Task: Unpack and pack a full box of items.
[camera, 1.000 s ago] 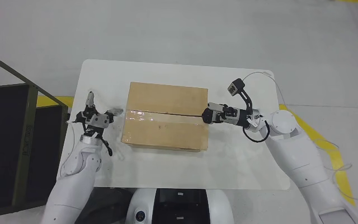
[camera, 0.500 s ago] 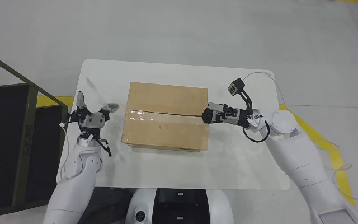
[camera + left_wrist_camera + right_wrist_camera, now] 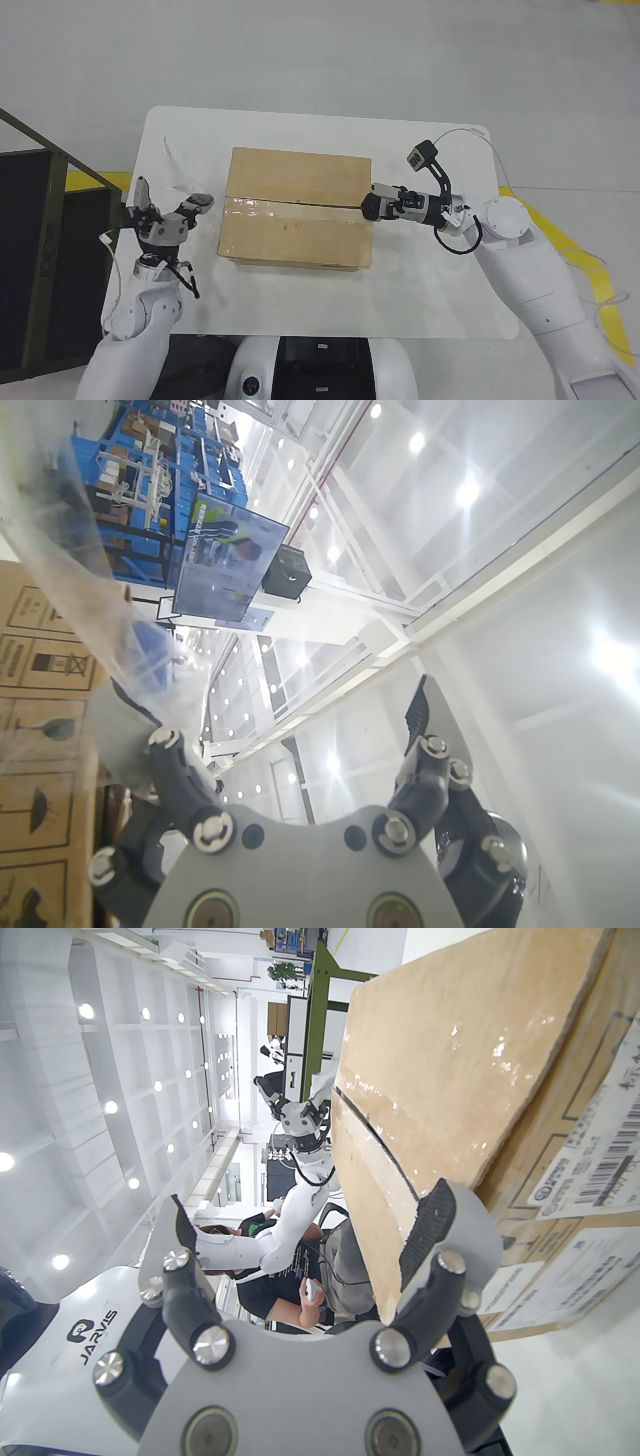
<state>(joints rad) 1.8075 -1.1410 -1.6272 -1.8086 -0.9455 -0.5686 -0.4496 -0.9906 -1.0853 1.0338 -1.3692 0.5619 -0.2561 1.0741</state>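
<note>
A closed brown cardboard box [image 3: 296, 235] lies in the middle of the white table [image 3: 450, 290], glossy clear tape along its top seam. My left gripper [image 3: 168, 205] stands open just off the box's left end, tilted upward. In the left wrist view [image 3: 300, 720] a loose strip of clear tape [image 3: 90, 565] clings to one of its fingers, beside the box's printed side [image 3: 35, 680]. My right gripper [image 3: 372, 203] is at the box's right end, level with the seam. It is open [image 3: 305, 1228], one finger pad [image 3: 430, 1223] resting against the top flap's edge [image 3: 450, 1053].
A dark rack with an olive-green frame [image 3: 40, 250] stands close to the table's left edge. White table surface lies bare in front of the box and at the right [image 3: 430, 150]. A yellow floor line [image 3: 590, 270] runs past the table's right side.
My left gripper has swung its wrist upward and shifted slightly toward the table's front, with the tape strip trailing from a finger. The right arm and the box have stayed put.
</note>
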